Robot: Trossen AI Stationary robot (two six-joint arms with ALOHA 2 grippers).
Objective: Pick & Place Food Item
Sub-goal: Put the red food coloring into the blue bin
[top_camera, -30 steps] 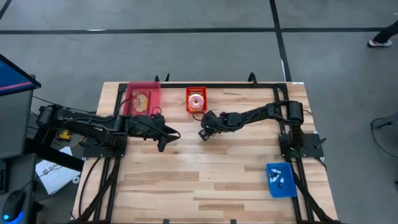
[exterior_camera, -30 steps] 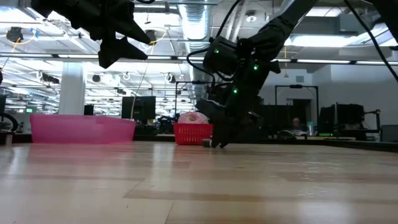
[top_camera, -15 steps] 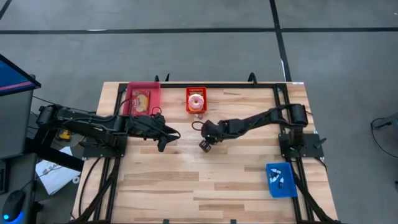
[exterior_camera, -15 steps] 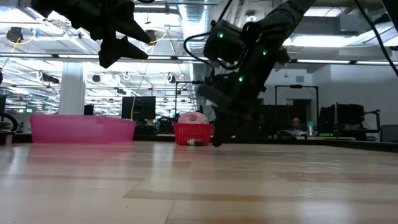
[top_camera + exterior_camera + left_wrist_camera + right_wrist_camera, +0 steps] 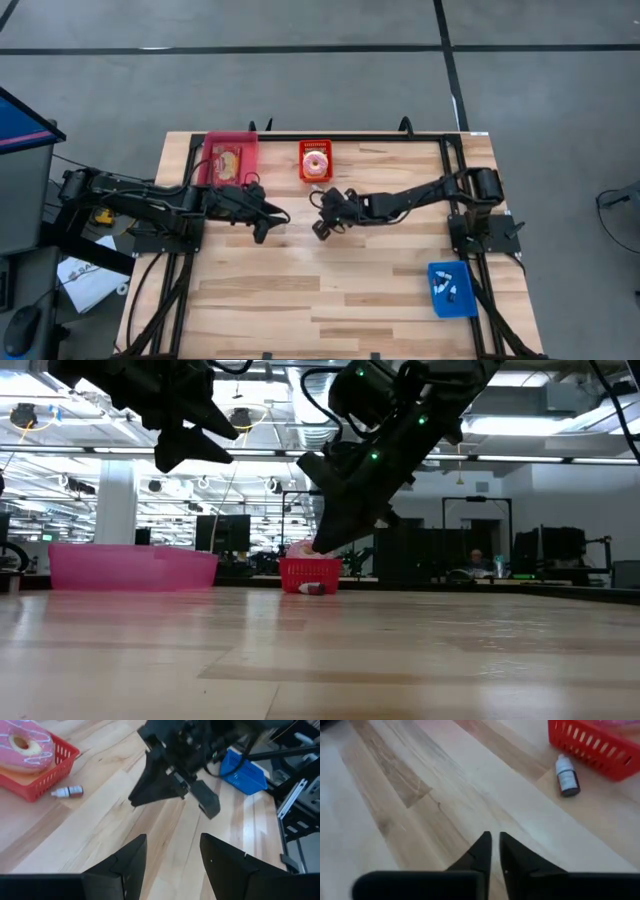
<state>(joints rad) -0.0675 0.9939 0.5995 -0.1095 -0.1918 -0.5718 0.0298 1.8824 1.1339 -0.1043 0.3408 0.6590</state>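
A pink frosted donut [image 5: 316, 160] lies in a small red basket [image 5: 304, 172] at the table's far middle. A small bottle [image 5: 567, 776] lies on its side on the wood right beside the basket. My right gripper [image 5: 319, 230] hovers above the table, nearer than the basket. Its fingers [image 5: 482, 847] are shut with nothing between them. My left gripper [image 5: 270, 224] hangs open and empty to its left, its fingers [image 5: 125, 860] well apart.
A pink tray [image 5: 250, 148] with a packaged food item [image 5: 227, 160] stands at the far left. A blue bin [image 5: 452, 290] sits at the near right. Bare wood stretches between the two grippers and toward the near edge.
My right gripper has lifted off the table top and drifted a little toward the near edge and the table's left. The bottle has shifted a little to the left, and the basket has stayed where it was.
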